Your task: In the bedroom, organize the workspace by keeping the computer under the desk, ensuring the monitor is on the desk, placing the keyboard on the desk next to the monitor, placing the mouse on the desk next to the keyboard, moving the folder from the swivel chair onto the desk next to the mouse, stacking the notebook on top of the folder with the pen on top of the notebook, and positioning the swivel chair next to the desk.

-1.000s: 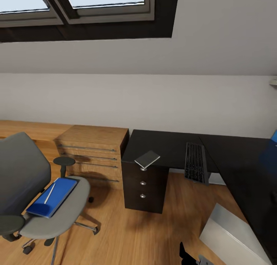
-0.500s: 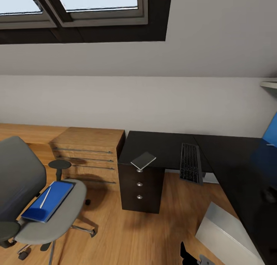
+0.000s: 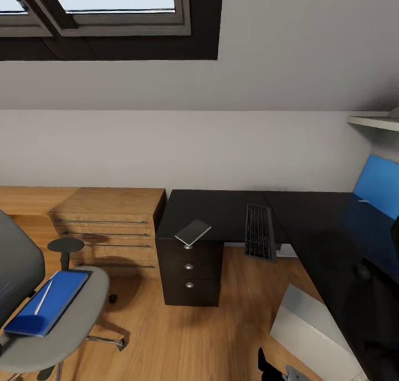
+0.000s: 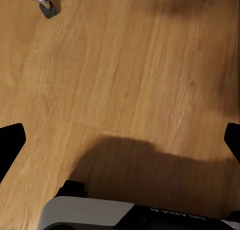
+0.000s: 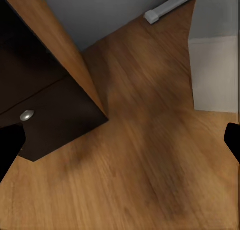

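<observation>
The swivel chair (image 3: 72, 320) stands at the left, and the blue folder (image 3: 50, 303) lies on its seat with the white pen (image 3: 43, 298) on top. On the black desk (image 3: 221, 206), the dark grey notebook (image 3: 193, 232) overhangs the corner above the drawer unit (image 3: 188, 270). The keyboard (image 3: 259, 238) lies further right. At the far right a blue panel stands on the desk. The grey computer (image 3: 310, 328) sits on the floor by the desk. My left gripper (image 4: 120, 145) and right gripper (image 5: 120, 145) are open over bare floor.
A low wooden drawer chest (image 3: 105, 226) stands between the chair and the desk. A chair castor (image 4: 47, 4) shows near the left gripper. The right wrist view has the drawer unit's knob (image 5: 27, 115), the grey computer case (image 5: 215, 59) and a white desk foot (image 5: 160, 12).
The head camera has swung to the right, so the whole picture has slid left and more of the blue panel shows. None of the things has moved.
</observation>
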Motion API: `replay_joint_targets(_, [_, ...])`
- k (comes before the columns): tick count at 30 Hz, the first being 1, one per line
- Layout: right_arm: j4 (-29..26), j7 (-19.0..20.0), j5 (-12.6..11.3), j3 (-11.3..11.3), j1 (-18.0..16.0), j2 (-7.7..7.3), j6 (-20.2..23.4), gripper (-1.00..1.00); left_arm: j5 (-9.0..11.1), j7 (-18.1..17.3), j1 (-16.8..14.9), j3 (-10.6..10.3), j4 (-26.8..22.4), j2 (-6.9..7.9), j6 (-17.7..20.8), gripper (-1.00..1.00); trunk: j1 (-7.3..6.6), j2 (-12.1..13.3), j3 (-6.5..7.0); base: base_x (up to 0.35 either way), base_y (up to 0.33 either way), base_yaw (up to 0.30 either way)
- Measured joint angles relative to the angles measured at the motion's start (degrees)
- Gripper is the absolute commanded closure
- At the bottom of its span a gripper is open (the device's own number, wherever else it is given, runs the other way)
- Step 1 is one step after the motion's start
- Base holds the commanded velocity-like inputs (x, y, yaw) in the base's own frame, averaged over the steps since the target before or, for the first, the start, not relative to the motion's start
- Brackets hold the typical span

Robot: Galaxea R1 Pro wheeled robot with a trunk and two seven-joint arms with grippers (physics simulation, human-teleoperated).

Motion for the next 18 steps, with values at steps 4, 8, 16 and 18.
replay_joint_targets(4, [0.00,0.00,2.73,-0.15,0.00,-0.16,0.00,-1.00,0.03,0.00,0.00,-0.01,1.04,0.01,-2.38,-1.00,-0.01,0.00,0.09,0.243,0.107,-0.253])
replay_joint_targets(8, [0.00,0.00,5.07,-0.19,0.00,-0.37,-0.01,-1.00,-0.04,-0.07,0.00,-0.05,1.58,-0.08,-3.56,-1.00,-0.01,0.00,0.20,0.245,0.110,-0.254])
replay_joint_targets(16, [-0.01,0.00,6.79,-0.21,0.00,-0.87,-0.03,-1.00,-0.18,-0.21,0.00,-0.90,1.82,-0.24,-4.03,-1.00,0.01,0.00,0.45,0.090,0.036,-0.255])
replay_joint_targets(18, [0.00,0.00,6.90,-0.21,0.00,-0.98,-0.04,-1.00,-0.19,-0.24,0.00,-1.36,1.86,-0.23,-4.04,-1.00,0.01,0.00,0.51,0.022,0.009,-0.255])
